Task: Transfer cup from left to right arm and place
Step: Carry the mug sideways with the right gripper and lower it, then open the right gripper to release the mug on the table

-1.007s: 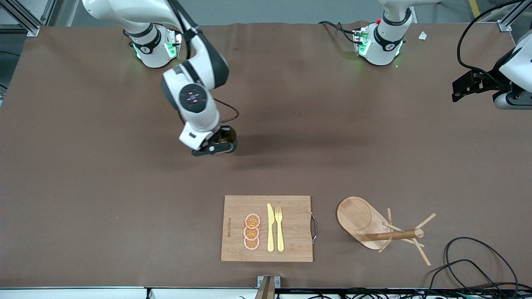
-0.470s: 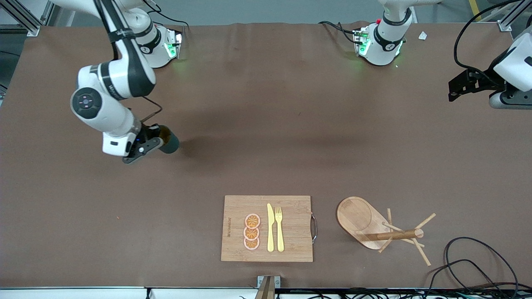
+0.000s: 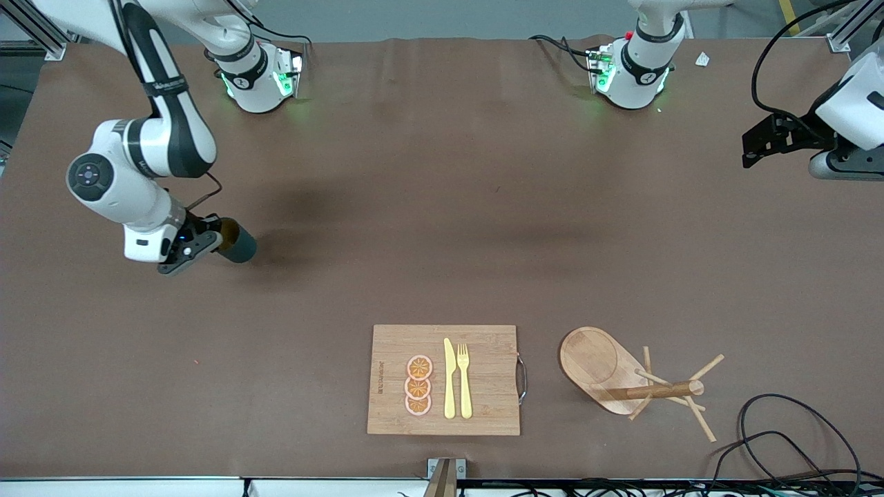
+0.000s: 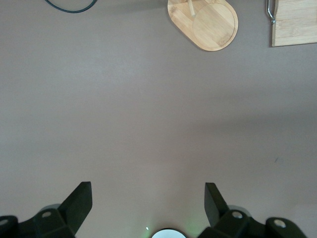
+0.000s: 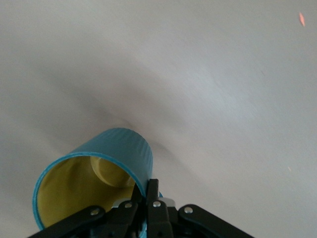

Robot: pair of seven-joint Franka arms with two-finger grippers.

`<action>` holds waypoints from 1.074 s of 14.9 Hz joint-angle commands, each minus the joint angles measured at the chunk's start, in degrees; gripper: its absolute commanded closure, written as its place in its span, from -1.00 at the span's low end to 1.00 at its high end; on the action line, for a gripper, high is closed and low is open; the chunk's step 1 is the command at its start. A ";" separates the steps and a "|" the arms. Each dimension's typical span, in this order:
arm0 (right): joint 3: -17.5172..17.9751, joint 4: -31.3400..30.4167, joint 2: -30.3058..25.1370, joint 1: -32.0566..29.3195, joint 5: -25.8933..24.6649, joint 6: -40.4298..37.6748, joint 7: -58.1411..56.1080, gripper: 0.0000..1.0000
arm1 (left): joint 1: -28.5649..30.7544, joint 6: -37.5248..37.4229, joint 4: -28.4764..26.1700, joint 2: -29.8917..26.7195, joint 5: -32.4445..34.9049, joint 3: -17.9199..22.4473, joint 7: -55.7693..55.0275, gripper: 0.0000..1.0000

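Note:
The cup [image 3: 239, 246] is dark teal with a tan inside. It hangs tilted on its side above the table, toward the right arm's end. My right gripper [image 3: 218, 239] is shut on its rim wall. In the right wrist view the cup [image 5: 114, 153] shows ribbed sides and a yellow inside, with one finger of the right gripper [image 5: 148, 191] inside the wall and one outside. My left gripper [image 3: 753, 146] waits open and empty above the table at the left arm's end. Its fingers [image 4: 79, 203] stand wide apart over bare table.
A wooden cutting board [image 3: 490, 366] with orange slices [image 3: 418, 384], a yellow knife and a fork lies near the front edge. A wooden mug tree [image 3: 601, 362] stands upright beside it. Black cables [image 3: 780, 428] lie at the front corner by the left arm's end.
My right arm has swung with the cup from over the table's middle toward the right arm's end. The left arm has hardly moved.

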 commanded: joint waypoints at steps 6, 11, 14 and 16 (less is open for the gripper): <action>1.17 -0.87 2.05 -7.28 -1.33 3.45 -4.13 0.99 | -0.02 -0.72 0.75 -0.23 0.08 -0.38 -0.54 -1.00; 1.17 -0.87 3.20 -7.90 -1.33 4.78 -4.66 0.99 | 0.33 -0.72 0.75 -0.32 0.52 -1.26 -0.45 -1.00; 1.26 -0.78 3.29 -7.90 -1.24 4.43 -4.48 0.39 | 0.42 -0.72 0.75 -0.23 0.43 -1.26 -0.45 -1.00; 1.26 -0.78 3.29 -7.90 -1.24 4.34 -4.40 -0.30 | 0.42 -0.72 0.75 -0.23 0.61 -1.26 -0.45 -1.00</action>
